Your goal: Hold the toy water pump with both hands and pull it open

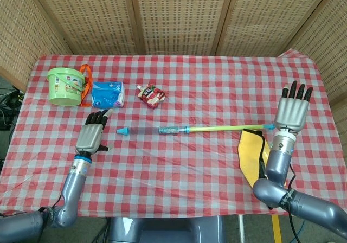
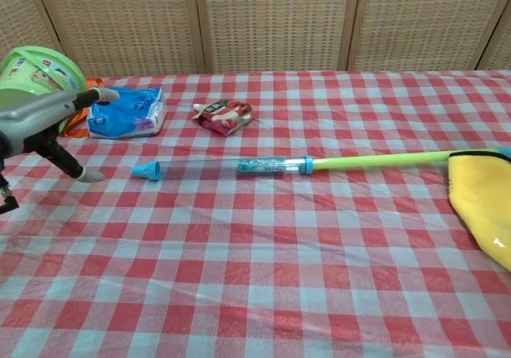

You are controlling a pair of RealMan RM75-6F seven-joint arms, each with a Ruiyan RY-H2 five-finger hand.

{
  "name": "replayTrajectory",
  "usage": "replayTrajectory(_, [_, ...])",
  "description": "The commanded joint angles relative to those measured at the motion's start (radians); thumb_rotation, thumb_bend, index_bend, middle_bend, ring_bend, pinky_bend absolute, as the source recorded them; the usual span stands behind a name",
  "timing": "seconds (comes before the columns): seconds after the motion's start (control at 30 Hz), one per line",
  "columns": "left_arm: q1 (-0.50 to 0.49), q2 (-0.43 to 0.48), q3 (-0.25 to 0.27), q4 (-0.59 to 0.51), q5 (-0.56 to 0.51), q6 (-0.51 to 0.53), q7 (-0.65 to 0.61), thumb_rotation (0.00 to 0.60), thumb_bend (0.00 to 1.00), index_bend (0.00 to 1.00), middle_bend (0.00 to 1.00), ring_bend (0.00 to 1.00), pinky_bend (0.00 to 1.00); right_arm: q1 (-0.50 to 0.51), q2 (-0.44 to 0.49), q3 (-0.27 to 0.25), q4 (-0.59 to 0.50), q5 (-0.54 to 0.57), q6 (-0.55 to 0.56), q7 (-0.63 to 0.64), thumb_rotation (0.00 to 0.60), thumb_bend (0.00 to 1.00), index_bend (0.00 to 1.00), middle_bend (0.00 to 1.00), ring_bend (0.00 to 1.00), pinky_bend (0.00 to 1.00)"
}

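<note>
Toy water pump (image 1: 179, 129) lay extended, left-right on desk (image 1: 217, 80). Left robot hand (image 1: 91, 136) and right robot hand (image 1: 291, 110) flanked its ends, both spread, empty.

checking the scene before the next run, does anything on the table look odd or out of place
The toy water pump lies flat on the table, its green rod fully drawn out, and neither robot hand holds it: the left robot hand and right robot hand are both apart from it. The rod's far end rests by the yellow cloth.

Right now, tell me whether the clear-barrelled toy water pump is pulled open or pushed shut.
Pulled open. The toy water pump's green plunger rod extends far out of the clear barrel, reaching the yellow cloth.
</note>
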Motion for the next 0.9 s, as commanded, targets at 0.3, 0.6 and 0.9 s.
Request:
replayTrajectory(0.3, [0.196,0.185,0.183,0.003,0.398,0.283,-0.191,0.6,0.17,0.0,0.0,0.0,0.0,-0.249,0.115,-0.313,-0.061,-0.743,0.057,0.676,0.6,0.19,0.04,0.0,0.0,0.0])
replayTrajectory(0.6, [0.325,0.24,0.294,0.069,0.51,0.38,-0.228,0.6,0.14,0.0,0.0,0.0,0.0,-0.393,0.122,-0.444,0.124,-0.962,0.114,1.088,0.6,0.15,0.01,0.0,0.0,0.0])
replayTrajectory(0.9, [0.354,0.246,0.269,0.063,0.514,0.386,-0.238,0.6,0.14,0.0,0.0,0.0,0.0,-0.432,0.114,-0.422,0.157,-0.993,0.1,1.127,0.6,0.13,0.0,0.0,0.0,0.0])
